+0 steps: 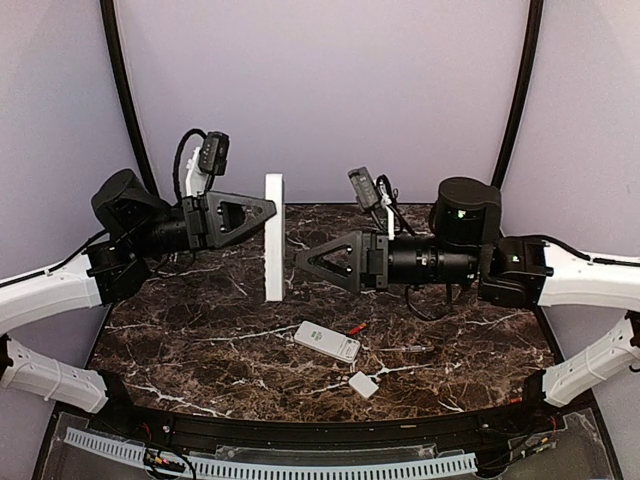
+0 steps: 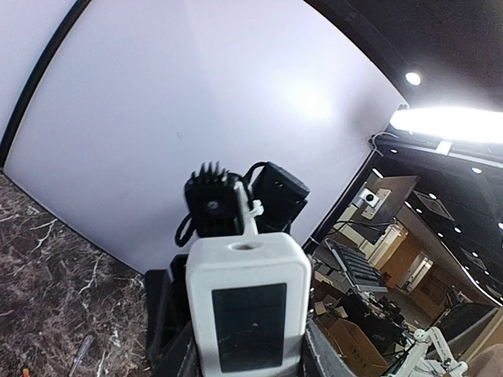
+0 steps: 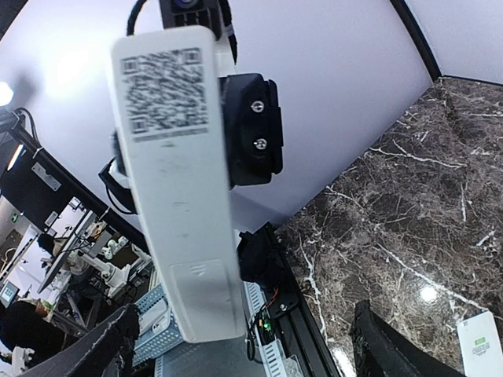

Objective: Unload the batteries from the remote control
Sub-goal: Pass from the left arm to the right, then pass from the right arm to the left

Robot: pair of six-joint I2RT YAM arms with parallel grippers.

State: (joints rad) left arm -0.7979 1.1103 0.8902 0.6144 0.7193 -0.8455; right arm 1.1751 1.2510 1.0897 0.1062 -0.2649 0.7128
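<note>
My left gripper (image 1: pixel 267 211) is shut on a long white remote control (image 1: pixel 274 237) and holds it upright above the table. In the left wrist view the remote's end (image 2: pixel 247 310) sits between my fingers. My right gripper (image 1: pixel 303 258) is open and empty, facing the remote from the right, apart from it. In the right wrist view the remote's back (image 3: pixel 177 173) shows a QR label and a closed battery cover. A red battery (image 1: pixel 357 328) lies on the table beside a second white remote (image 1: pixel 327 341). A thin greyish cylinder (image 1: pixel 405 349) lies to the right.
A small flat white cover (image 1: pixel 364 384) lies near the table's front edge. The dark marble table (image 1: pixel 200 330) is walled by a pale curved backdrop. A perforated cable rail (image 1: pixel 270 465) runs along the near edge.
</note>
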